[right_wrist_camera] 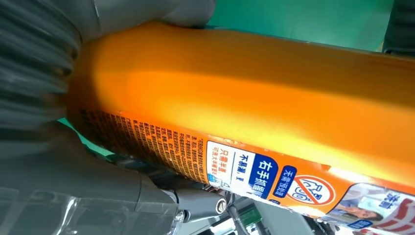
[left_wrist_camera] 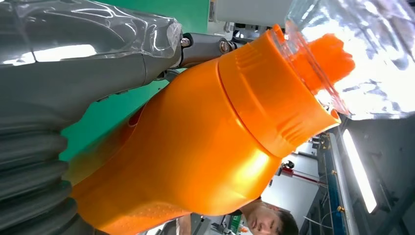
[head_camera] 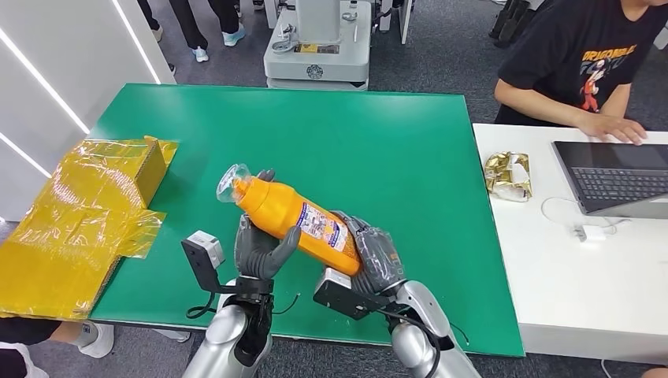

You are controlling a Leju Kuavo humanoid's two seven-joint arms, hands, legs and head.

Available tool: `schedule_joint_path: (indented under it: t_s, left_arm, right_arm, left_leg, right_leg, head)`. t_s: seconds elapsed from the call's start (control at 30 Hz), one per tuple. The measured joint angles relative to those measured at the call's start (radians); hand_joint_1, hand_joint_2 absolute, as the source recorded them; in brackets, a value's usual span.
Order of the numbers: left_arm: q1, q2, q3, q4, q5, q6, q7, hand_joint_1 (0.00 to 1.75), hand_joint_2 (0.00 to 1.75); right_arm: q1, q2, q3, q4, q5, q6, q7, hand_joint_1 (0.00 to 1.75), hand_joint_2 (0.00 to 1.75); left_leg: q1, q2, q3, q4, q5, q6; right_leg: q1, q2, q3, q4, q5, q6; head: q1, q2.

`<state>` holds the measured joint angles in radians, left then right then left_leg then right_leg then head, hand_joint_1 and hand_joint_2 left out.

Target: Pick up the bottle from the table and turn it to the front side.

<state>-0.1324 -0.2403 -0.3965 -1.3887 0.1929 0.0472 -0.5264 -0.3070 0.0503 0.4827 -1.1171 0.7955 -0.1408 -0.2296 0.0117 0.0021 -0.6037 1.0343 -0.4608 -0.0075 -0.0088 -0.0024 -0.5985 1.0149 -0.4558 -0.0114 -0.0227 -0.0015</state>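
An orange bottle [head_camera: 295,220] with a clear cap over its spout is lifted off the green table [head_camera: 378,134], tilted, cap toward the far left. Its printed label faces up and toward me. My left hand [head_camera: 260,250] cradles the bottle's upper body from below, fingers open. My right hand [head_camera: 374,253] grips the bottle's base end. In the left wrist view the orange bottle [left_wrist_camera: 210,147] and its ribbed collar sit against my left hand [left_wrist_camera: 44,122]. In the right wrist view the bottle [right_wrist_camera: 254,107] lies across my right hand [right_wrist_camera: 54,161], its label text showing.
A yellow-wrapped cardboard box [head_camera: 87,213] sits at the table's left edge. On the white table [head_camera: 583,291] to the right are a gold foil wrapper [head_camera: 508,175], a laptop [head_camera: 618,177] and a person [head_camera: 583,55] typing. A robot base [head_camera: 319,47] stands beyond the table.
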Motion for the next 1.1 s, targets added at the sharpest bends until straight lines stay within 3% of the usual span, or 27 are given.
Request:
schedule_joint_path:
  t_s: [0.53,1.1]
  left_arm:
    - [-0.001,-0.007,0.022,0.029,-0.002,0.006,-0.003,0.00,1.75]
    - [-0.014,-0.009,0.046,0.012,-0.023,0.043,-0.021,0.00,1.75]
  right_arm:
    - [-0.004,0.000,0.001,0.017,-0.001,0.111,0.023,1.75,1.75]
    - [-0.005,0.000,0.011,0.044,-0.018,0.130,0.046,1.75,1.75]
  left_leg:
    - [0.000,0.000,0.000,0.000,0.000,0.000]
    - [0.000,0.000,0.000,0.000,0.000,0.000]
  right_leg:
    - [0.000,0.000,0.000,0.000,0.000,0.000]
    - [0.000,0.000,0.000,0.000,0.000,0.000]
  head:
    - [0.000,0.000]
    - [0.000,0.000]
